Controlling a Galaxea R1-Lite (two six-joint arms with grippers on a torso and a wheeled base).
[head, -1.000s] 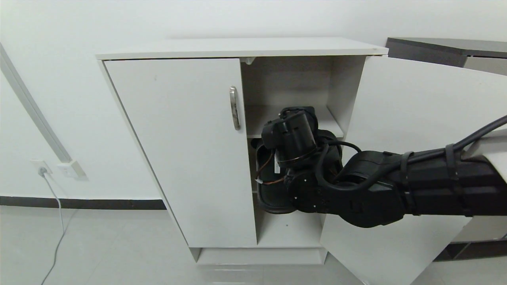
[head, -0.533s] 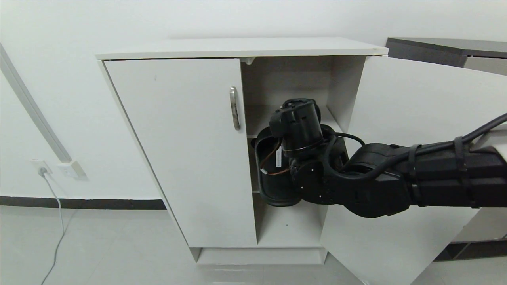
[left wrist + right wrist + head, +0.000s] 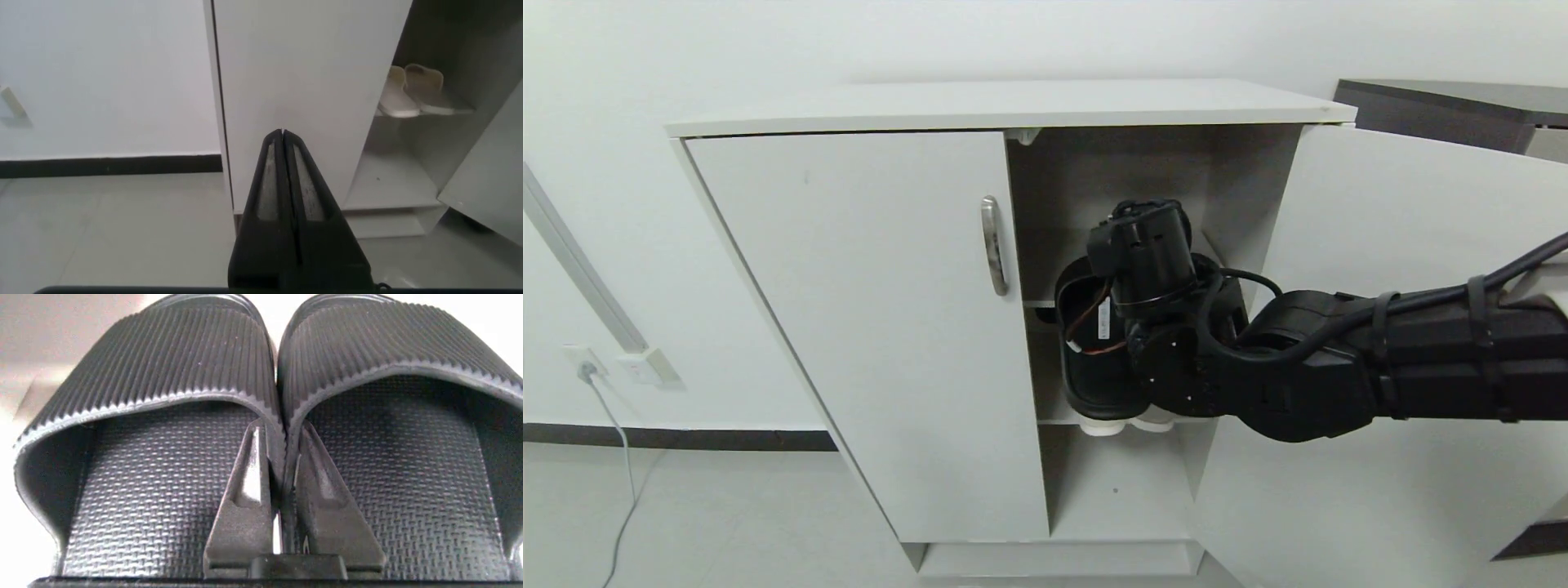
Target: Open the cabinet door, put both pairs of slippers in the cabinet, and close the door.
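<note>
A white cabinet (image 3: 1013, 98) stands with its left door (image 3: 866, 327) closed and its right door (image 3: 1380, 229) swung open. My right gripper (image 3: 278, 429) is inside the open half, shut on the touching inner edges of a pair of black slippers (image 3: 1094, 367) (image 3: 188, 400). They are held toes-forward in front of the middle shelves. A pair of white slippers (image 3: 421, 88) (image 3: 1111, 426) lies on the lower shelf, just below the black pair. My left gripper (image 3: 283, 135) is shut and empty, low in front of the closed left door.
The left door has a metal handle (image 3: 991, 245) near its inner edge. A wall socket with a cable (image 3: 584, 371) sits low on the left wall. Grey furniture (image 3: 1454, 106) stands behind the open right door. Bare floor (image 3: 106, 237) lies before the cabinet.
The head camera has moved closer to the cabinet. My right arm has lifted the black slippers higher and further into the cabinet; the white pair's edge now shows beneath them.
</note>
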